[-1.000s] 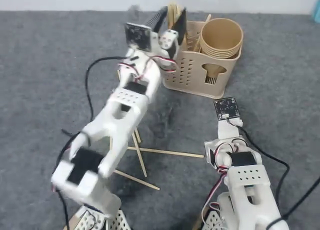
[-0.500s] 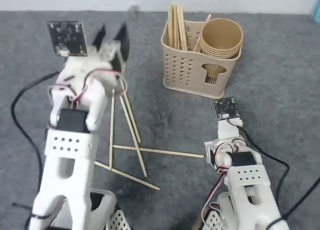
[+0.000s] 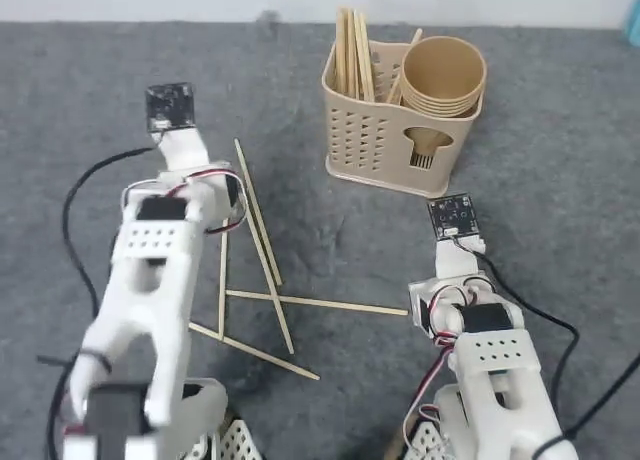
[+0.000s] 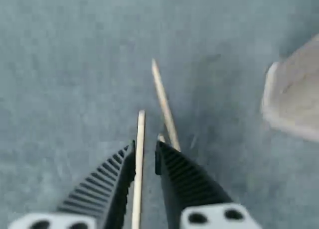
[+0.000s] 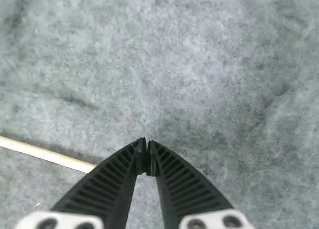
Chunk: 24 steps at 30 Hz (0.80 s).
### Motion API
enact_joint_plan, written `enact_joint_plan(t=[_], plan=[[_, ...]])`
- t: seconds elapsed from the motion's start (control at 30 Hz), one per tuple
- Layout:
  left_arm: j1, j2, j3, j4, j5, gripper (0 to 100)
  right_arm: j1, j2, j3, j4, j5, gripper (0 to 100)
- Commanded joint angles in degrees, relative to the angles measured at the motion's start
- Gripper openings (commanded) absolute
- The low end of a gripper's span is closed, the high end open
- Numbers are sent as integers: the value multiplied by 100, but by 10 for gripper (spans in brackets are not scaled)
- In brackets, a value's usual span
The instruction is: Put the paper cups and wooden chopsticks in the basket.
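Observation:
Several wooden chopsticks (image 3: 262, 242) lie crossed on the grey carpet. The beige basket (image 3: 385, 145) at the back holds a stack of paper cups (image 3: 445, 75) and a few upright chopsticks (image 3: 352, 45). My left gripper (image 4: 145, 152) is low over the carpet, open by a narrow gap, with one chopstick (image 4: 140, 134) lying beneath its fingers. A second chopstick (image 4: 163, 104) runs just past them. My right gripper (image 5: 146, 157) is shut with nothing in it, low over the carpet, near the end of another chopstick (image 5: 45, 157).
A corner of the basket (image 4: 294, 99) shows beyond the left gripper. Black cables trail from both arms, one beside the left arm (image 3: 75, 205) and one by the right arm (image 3: 545, 320). Bare carpet lies right of the basket.
The left arm swung from the basket to the left and came down over the chopsticks on the carpet, its fingers narrowing. The right arm has not moved.

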Motion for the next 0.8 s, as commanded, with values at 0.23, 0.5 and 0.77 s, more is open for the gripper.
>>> enact_joint_plan(t=[0.23,0.5,0.77], plan=[[-149,2453,-1534,35,-114,136,48,-145,-53,-66,70,8],[-308,3464,-2862,730,-97,133,48,-145,-53,-75,70,8],[-290,4396,-4180,1864,-114,104,66,-163,-53,-57,70,8]])
